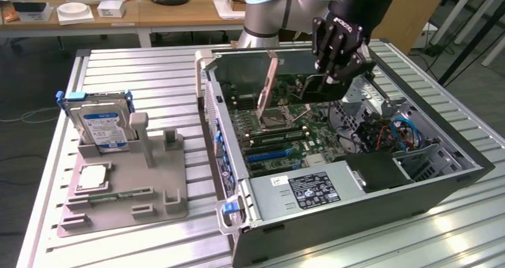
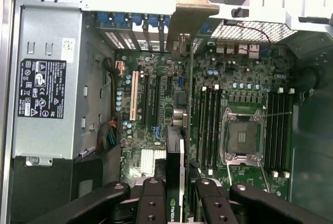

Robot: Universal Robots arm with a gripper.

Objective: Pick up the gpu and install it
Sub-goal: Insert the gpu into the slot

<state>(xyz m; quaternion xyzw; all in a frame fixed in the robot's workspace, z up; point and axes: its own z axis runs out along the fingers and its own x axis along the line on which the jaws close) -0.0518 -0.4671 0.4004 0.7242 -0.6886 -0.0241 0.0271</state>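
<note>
1. Over the open computer case [image 1: 442, 188], the end effector [image 1: 334, 74] is closed on the gpu [image 1: 322, 88], its fingers [image 2: 152, 203] pressing the card's two faces.
2. Held on edge, the gpu hangs clear above the motherboard [image 2: 156, 148]; I judge it not yet seated.
3. Its long axis runs from the end effector toward the case's rear wall, with the pale bracket [image 2: 191, 11] at the far end, close to the rear openings.
4. Parallel to that axis lie the expansion slots; the white slot [image 2: 134, 96] and its dark neighbours sit toward the power supply [image 2: 47, 94].
5. On the card's other side are the memory slots [image 2: 208, 125], then the CPU socket [image 2: 240, 135].
6. Farther out, on the bench [image 1: 134, 67] at the exterior view's left, a hard drive [image 1: 101, 126] stands in a holder, well apart.
</note>
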